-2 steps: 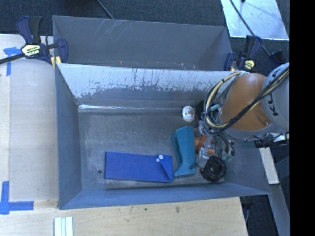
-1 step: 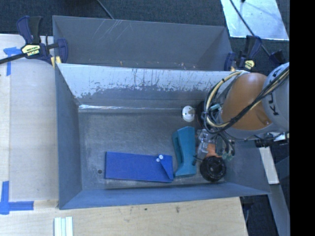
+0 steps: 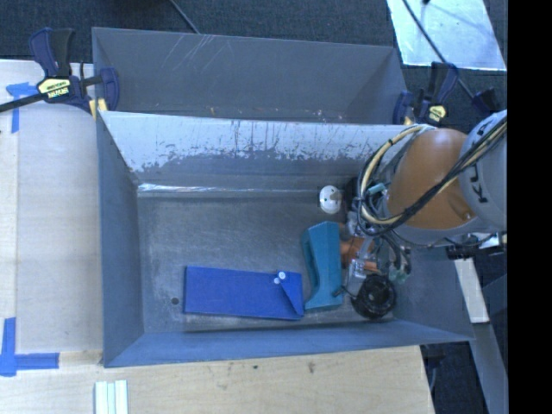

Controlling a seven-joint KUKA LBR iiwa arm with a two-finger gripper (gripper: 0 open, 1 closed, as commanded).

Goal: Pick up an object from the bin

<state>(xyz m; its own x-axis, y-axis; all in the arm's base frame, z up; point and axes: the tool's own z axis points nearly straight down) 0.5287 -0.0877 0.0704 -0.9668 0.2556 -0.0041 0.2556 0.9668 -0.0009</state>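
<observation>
My claw [image 3: 369, 264] is down low in the grey bin [image 3: 116, 231], in the right-hand part of the floor close to the near wall. The orange cover [image 3: 435, 179] on my wrist and its loops of cable sit above it and hide much of it, so I cannot tell how far open it stands, nor whether it has hold of anything.

The thing closest to me is a teal boot-shaped piece [image 3: 323, 264], standing lengthwise just to the left of my claw. Its upper end points toward the far wall and its foot turns out toward the near wall. Whether my claw touches it I cannot tell. Its lower end meets the right end of a flat dark-blue rectangle [image 3: 237, 293], which lies along the near wall and stretches off to the left. A tiny white bead [image 3: 280, 277] rests on that rectangle's upper right edge.

Just below my claw, toward the near right corner, lies a black round thing [image 3: 375, 299]. It is hard against my claw, and I cannot make out what kind of thing it is. A small white ball-like thing [image 3: 329, 198] sits by itself farther back, near the foot of the far wall and to the left of my cables.
</observation>
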